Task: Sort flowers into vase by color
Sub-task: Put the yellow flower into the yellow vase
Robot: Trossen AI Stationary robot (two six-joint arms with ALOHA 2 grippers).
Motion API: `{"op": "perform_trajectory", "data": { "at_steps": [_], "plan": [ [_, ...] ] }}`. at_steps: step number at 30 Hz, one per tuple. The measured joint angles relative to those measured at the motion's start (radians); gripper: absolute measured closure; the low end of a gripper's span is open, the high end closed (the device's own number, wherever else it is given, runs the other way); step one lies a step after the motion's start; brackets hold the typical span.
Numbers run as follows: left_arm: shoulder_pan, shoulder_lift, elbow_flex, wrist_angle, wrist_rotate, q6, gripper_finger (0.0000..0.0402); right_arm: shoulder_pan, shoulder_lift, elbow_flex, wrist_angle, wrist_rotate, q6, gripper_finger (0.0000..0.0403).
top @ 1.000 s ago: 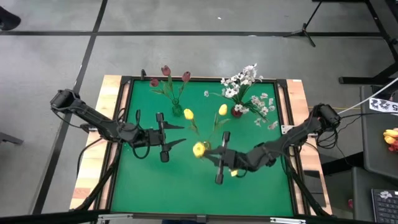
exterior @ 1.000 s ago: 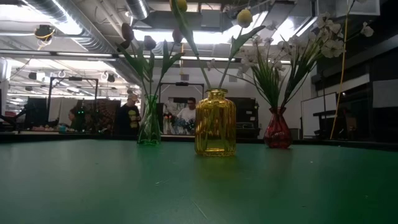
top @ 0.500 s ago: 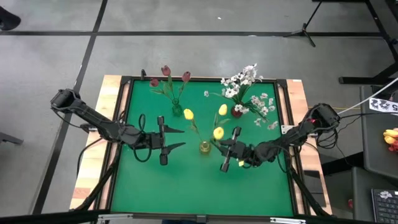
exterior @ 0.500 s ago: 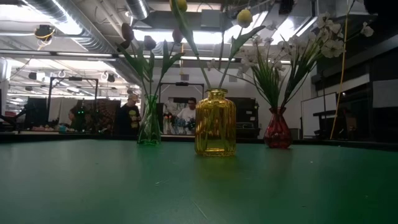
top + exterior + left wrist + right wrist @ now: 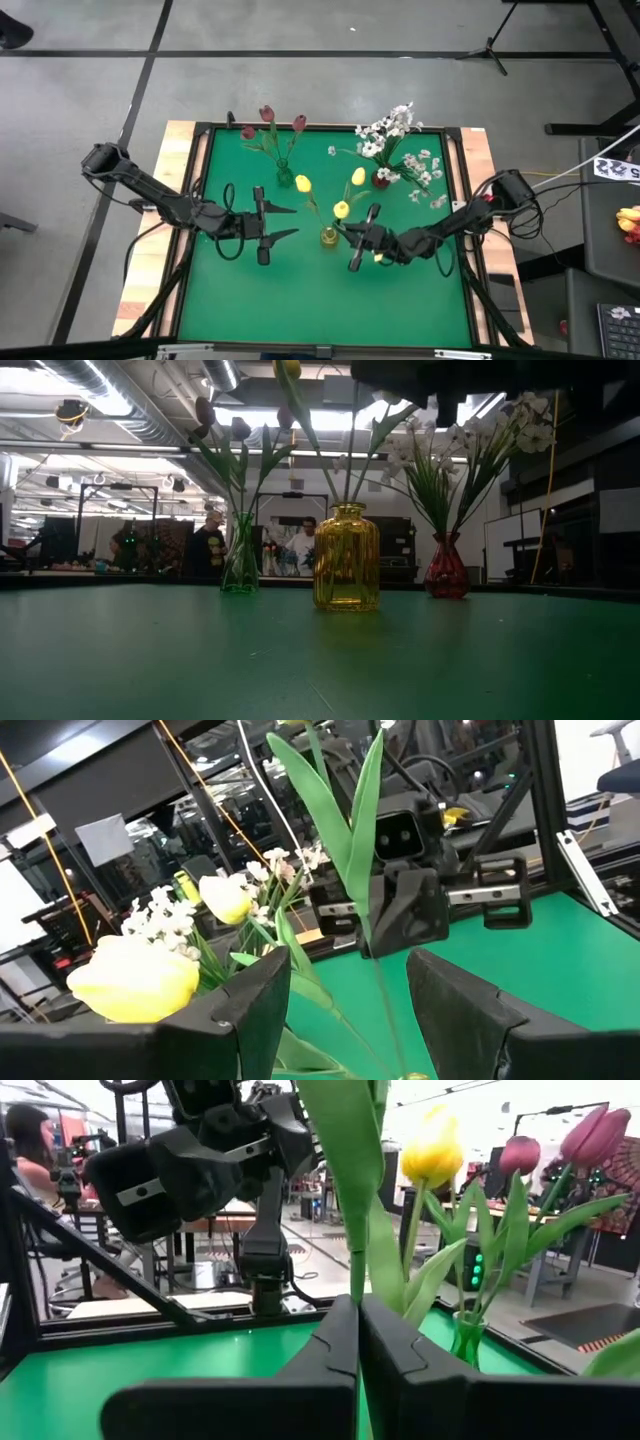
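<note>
The right gripper [image 5: 345,229] hangs just beside the yellow bottle [image 5: 328,238] in the middle of the green table [image 5: 250,300], its fingers pressed together on the stem of a yellow tulip [image 5: 341,209]. The bloom stands over the bottle's mouth, close to the other two yellow tulips [image 5: 303,183] already leaning out of it. From its wrist camera the stem [image 5: 358,1275] runs straight up out of the closed fingertips, so the pinch looks secure.

The left gripper [image 5: 285,221] waits on the other side of the bottle, its fingers spread and holding nothing.

To my eye the step is seating this last tulip. I cannot see whether the stem's end is inside the neck yet. It would go best lowered straight down, kept clear of the leaves [image 5: 340,815] already crowding the opening, and let go only once the stem rests against the rim. A sideways pull on release could tip the bottle or drag a neighbour out.

The dark red tulips [image 5: 268,113] sit in the green vase [image 5: 284,177] and the white blossoms [image 5: 392,130] in the red vase [image 5: 381,180], both farther back.
</note>
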Motion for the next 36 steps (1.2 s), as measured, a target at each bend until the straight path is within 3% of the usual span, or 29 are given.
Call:
{"op": "perform_trajectory", "data": {
  "at_steps": [16, 29, 36],
  "plan": [
    [0.000, 0.000, 0.000, 0.000, 0.000, 0.000, 0.0201, -0.007, 0.043, 0.000, -0.038, 0.041, 0.086, 0.0403],
    [0.000, 0.000, 0.000, 0.000, 0.000, 0.003, 0.0201, -0.066, 0.046, 0.000, -0.155, -0.048, 0.226, 0.0402],
    [0.004, 0.000, 0.000, 0.000, 0.000, 0.003, 0.0201, -0.063, 0.046, 0.000, -0.174, -0.047, 0.235, 0.0355]
  ]
}}
